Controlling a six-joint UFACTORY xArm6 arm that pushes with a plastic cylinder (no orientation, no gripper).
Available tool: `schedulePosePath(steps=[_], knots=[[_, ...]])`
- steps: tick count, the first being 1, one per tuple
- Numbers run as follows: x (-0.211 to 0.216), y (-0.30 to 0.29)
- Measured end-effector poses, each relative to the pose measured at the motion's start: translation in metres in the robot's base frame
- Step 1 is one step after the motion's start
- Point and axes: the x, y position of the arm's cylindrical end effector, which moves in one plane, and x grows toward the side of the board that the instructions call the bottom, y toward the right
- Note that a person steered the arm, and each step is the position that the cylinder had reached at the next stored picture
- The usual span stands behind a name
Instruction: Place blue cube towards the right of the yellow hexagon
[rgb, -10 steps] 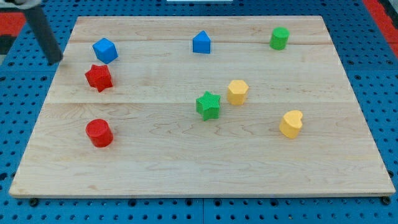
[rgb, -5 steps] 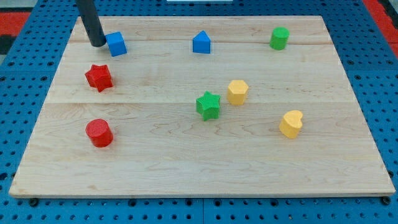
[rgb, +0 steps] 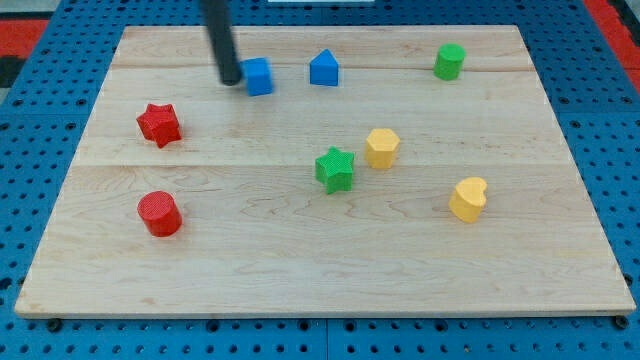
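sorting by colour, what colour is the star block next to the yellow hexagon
Green: the star sits just left of the hexagon, clear in the camera view.

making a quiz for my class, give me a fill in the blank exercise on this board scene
1. My tip sits just to the view's ____ of the blue cube.
2. The block nearest the yellow hexagon is the green ____.
3. The red cylinder lies toward the view's ____ from the red star.
4. The block nearest the view's top right corner is coloured ____.

Missing words: left; star; bottom; green
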Motion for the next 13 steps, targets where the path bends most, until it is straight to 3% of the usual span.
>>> schedulePosePath(steps=[1, 3, 4, 6, 7, 8, 11, 12, 13], knots=[[-0.001, 0.036], [-0.041, 0.003], [-0.035, 0.053], [0.007, 0.094], [0.022, 0.071], [0.029, -0.001], [0.062, 0.197], [0.068, 0.201], [0.081, 0.157]])
